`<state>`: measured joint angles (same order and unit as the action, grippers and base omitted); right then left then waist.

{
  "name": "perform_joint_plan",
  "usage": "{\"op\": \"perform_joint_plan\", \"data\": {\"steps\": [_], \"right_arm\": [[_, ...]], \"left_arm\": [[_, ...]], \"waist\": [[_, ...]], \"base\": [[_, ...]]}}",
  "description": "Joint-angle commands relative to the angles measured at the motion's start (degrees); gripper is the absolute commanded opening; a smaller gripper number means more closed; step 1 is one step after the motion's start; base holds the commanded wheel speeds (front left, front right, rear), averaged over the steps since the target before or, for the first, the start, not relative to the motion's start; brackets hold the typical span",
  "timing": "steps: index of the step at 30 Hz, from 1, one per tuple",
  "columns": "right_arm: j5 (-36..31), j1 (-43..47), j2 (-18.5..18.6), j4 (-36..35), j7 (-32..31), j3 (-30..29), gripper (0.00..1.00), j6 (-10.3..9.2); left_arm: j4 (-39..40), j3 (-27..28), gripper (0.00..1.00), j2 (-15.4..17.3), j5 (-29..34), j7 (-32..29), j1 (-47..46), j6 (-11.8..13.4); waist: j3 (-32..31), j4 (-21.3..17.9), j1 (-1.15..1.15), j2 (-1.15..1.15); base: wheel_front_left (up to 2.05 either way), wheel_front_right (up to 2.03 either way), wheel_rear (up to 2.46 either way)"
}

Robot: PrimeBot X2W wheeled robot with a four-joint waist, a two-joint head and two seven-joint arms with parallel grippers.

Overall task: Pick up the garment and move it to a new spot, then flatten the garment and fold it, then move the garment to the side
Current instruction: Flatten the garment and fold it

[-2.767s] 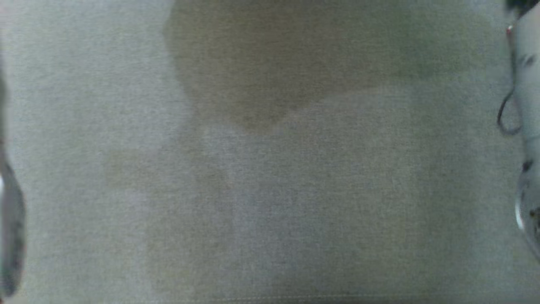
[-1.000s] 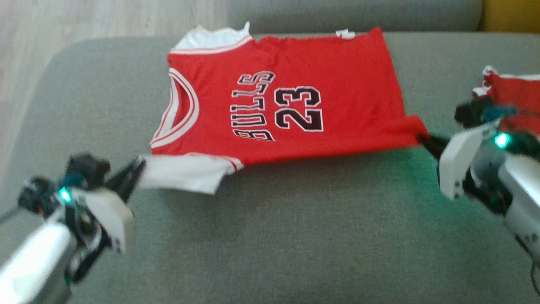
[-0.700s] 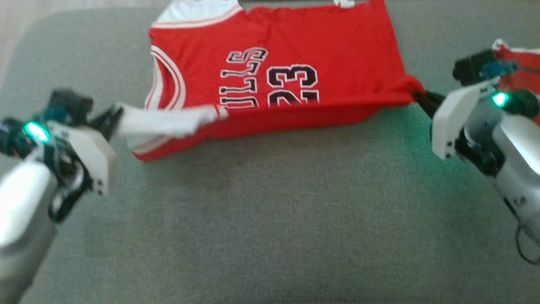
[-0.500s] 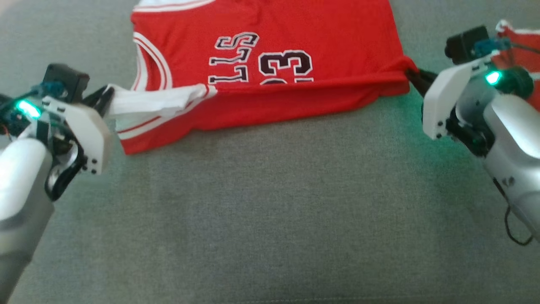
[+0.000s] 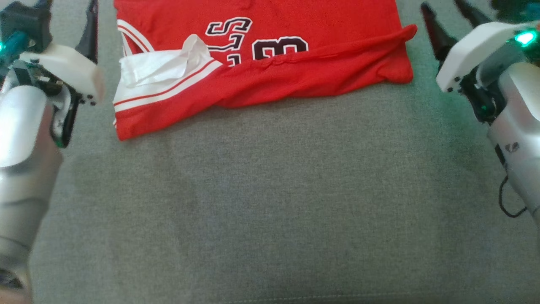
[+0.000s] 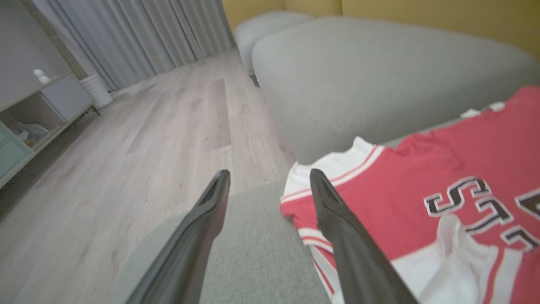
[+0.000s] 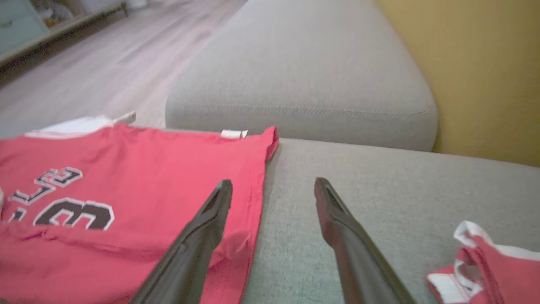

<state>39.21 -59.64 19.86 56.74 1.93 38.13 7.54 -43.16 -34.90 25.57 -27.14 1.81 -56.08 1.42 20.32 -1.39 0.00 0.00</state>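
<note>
Folding the garment (image 5: 295, 71), your left fingers (image 6: 337, 219) and right fingers (image 7: 202, 228) hang spread and empty beside it; next, probably regrasp its near edge.

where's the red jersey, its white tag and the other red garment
red jersey (image 5: 320, 71): head view, folded-over red flap
white tag (image 7: 234, 134): right wrist view, its middle
other red garment (image 7: 504, 270): right wrist view, red body

Soft, even daylight. A thin shadow lies under the near edge of the garment (image 5: 295, 80). A green lamp (image 5: 525, 38) tints the sofa (image 5: 270, 202) at far right. Wrist views are blurred, edges bowed.
</note>
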Motion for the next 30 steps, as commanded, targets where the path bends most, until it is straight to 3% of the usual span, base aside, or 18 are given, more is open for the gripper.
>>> {"op": "perform_joint_plan", "data": {"steps": [1, 5, 9, 12, 16, 21, 26, 30], "right_arm": [[-0.4, -0.7, -0.8, -0.4, 2.6, -1.1, 1.0, -0.05], [0.3, 0.0, -3.0, 0.9, 10.7, -5.5, 1.0, -0.05], [-1.5, 2.5, -4.3, -1.8, 13.0, -10.0, 1.0, -0.05], [-6.4, 7.0, -4.7, -9.0, 13.0, -18.5, 1.0, -0.05], [-15.1, 18.5, -9.6, -19.0, 13.1, -28.2, 1.0, -0.05], [-24.2, 32.5, -15.5, -29.9, 13.1, -35.9, 1.0, -0.05], [-26.4, 40.4, -16.9, -35.9, 13.1, -37.2, 1.0, -0.05], [-23.4, 44.6, -16.9, -38.7, 13.1, -36.0, 1.0, -0.05]], "left_arm": [[0.5, 2.9, 1.0, 1.4, -0.5, 2.5, -2.0, 0.8], [-0.5, 5.7, 1.0, -1.6, -2.8, 10.8, -0.8, 1.7], [3.1, 8.5, 1.0, -3.8, -3.8, 13.0, 2.9, 2.7], [10.1, 11.5, 1.0, -4.9, -2.4, 13.1, 7.6, 4.4], [18.9, 14.8, 1.0, -6.9, 0.6, 13.2, 17.2, 6.3], [26.7, 20.0, 1.0, -10.7, 3.1, 13.2, 29.0, 7.7], [29.5, 23.0, 1.0, -13.7, 5.4, 13.2, 36.4, 7.2], [29.5, 25.4, 1.0, -16.0, 7.0, 13.2, 40.1, 5.7]], "waist": [[-0.7, 0.3, 0.0, 0.0], [-3.0, 0.8, 0.0, 0.0], [-5.8, 1.5, 0.0, 0.0], [-7.4, 2.0, 0.0, 0.0], [-9.6, 2.3, 0.0, 0.0], [-11.3, 2.2, 0.0, 0.0], [-11.9, 1.7, 0.0, 0.0], [-12.0, 1.2, 0.0, 0.0]], "base": [[0.0, 0.0, 0.0], [0.0, 0.0, 0.0], [0.0, 0.0, 0.0], [0.0, 0.0, 0.0], [0.0, 0.0, 0.0], [0.0, 0.0, 0.0], [0.0, 0.0, 0.0], [0.0, 0.0, 0.0]]}}
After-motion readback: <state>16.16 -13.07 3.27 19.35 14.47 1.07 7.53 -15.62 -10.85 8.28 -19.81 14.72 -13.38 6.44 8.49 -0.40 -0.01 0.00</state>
